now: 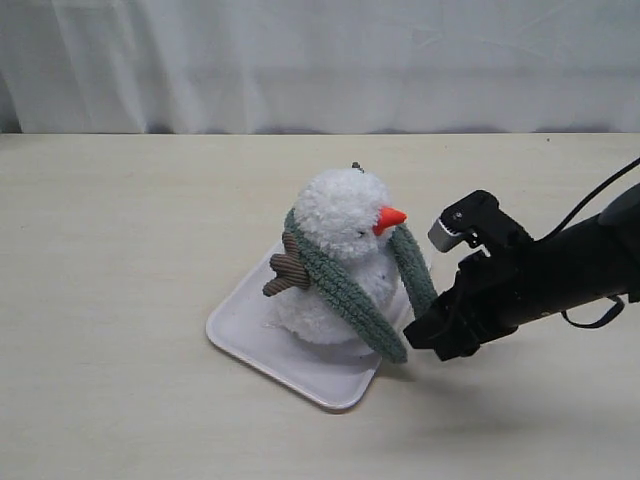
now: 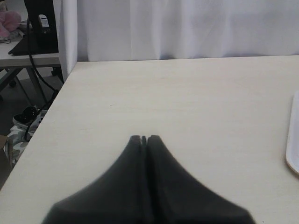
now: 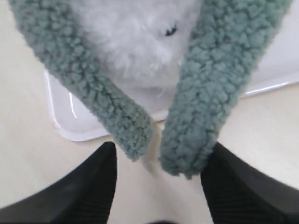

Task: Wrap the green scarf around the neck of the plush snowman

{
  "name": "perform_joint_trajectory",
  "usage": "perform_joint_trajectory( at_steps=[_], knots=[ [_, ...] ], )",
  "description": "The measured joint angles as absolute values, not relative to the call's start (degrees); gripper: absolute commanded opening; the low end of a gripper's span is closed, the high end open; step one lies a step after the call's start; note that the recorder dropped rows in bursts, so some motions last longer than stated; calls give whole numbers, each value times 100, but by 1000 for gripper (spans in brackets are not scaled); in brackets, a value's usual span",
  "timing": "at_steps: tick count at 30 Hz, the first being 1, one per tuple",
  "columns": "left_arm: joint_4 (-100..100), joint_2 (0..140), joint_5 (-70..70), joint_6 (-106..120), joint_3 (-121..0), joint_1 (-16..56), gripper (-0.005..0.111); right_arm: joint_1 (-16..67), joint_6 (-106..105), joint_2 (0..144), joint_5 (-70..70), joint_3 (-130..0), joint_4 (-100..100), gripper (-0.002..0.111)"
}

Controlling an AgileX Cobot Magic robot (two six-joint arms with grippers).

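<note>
The plush snowman (image 1: 335, 255) stands upright on a white tray (image 1: 250, 330), orange nose pointing right. The green scarf (image 1: 345, 285) lies round the back of its neck, and both ends hang down its front. In the right wrist view the two scarf ends (image 3: 121, 126) (image 3: 196, 135) dangle between the spread fingers without being pinched. My right gripper (image 1: 418, 335) is open, low beside the tray's right corner, just at the scarf tips. My left gripper (image 2: 145, 139) is shut with nothing in it, over bare table far from the snowman.
The tray's edge (image 2: 292, 154) shows at the side of the left wrist view. A white curtain (image 1: 320, 60) backs the table. Beyond the table's left edge stand another desk and cables (image 2: 32, 42).
</note>
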State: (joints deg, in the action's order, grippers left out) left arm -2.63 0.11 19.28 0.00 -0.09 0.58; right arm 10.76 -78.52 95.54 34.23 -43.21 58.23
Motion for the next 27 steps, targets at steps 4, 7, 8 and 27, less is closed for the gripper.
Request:
perform_joint_trajectory(
  at_steps=[4, 7, 8, 27],
  knots=[
    [-263, 11, 1928, 0, -9, 58, 0, 1193, -7750, 9221, 3624, -4321, 5799, 52],
    [-263, 11, 1928, 0, -9, 58, 0, 1552, -7693, 9106, 3625, -4321, 5614, 52],
    [-263, 11, 1928, 0, -9, 58, 0, 1720, -7625, 9091, 3603, -4321, 5495, 52],
    [-263, 11, 1928, 0, -9, 58, 0, 2736, -5069, 9155, 2106, -4321, 3465, 52]
  ],
)
